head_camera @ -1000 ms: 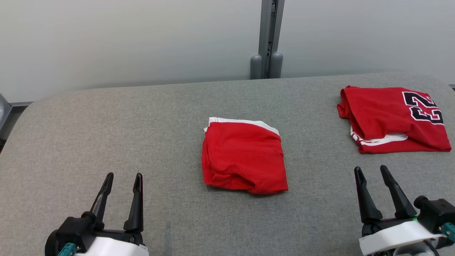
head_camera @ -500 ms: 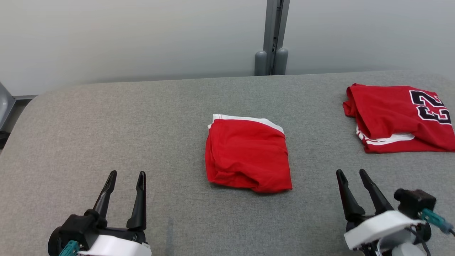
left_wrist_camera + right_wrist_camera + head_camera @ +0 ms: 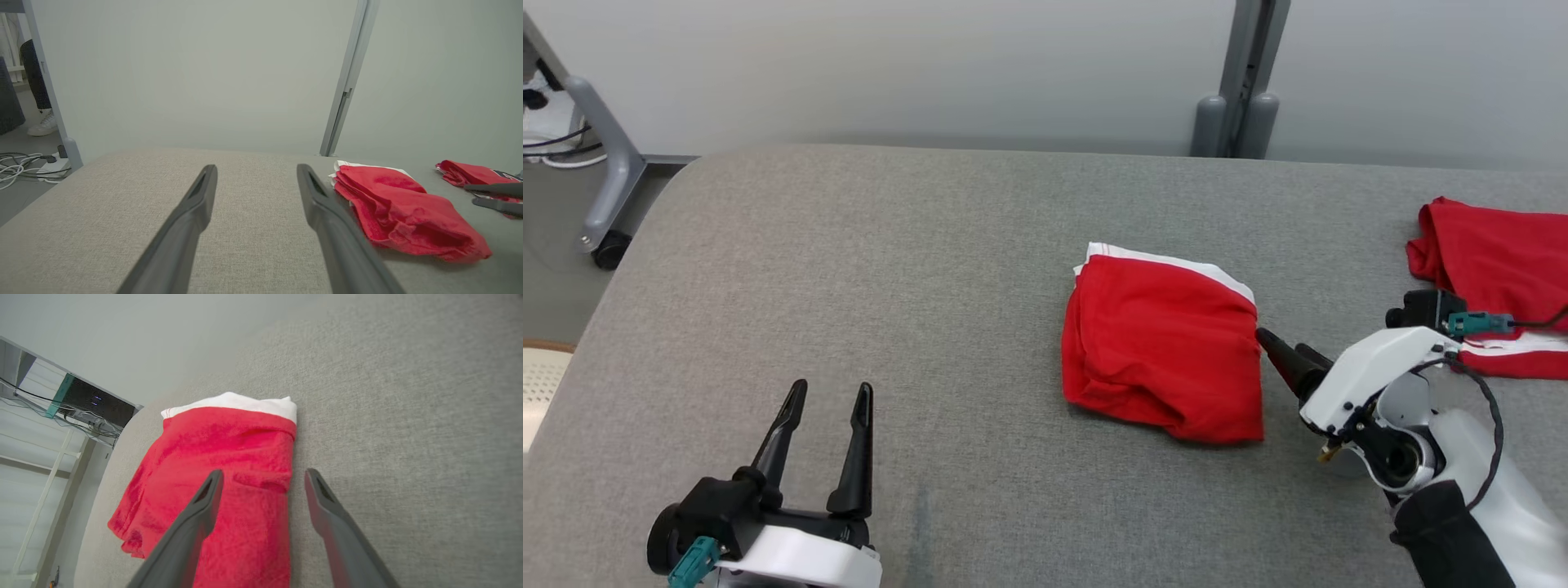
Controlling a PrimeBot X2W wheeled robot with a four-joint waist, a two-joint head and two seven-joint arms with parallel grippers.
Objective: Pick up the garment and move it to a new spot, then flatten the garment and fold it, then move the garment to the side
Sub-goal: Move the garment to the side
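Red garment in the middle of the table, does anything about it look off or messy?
The red garment is folded but not neatly: its near edge is bunched and wrinkled, and a white band sticks out along the far edge. Nothing looks torn or spilled.

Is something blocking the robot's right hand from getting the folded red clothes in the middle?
No, nothing visible is in the way. The open right hand is right at the folded red garment's edge, one finger over the cloth, one over the bare grey table.
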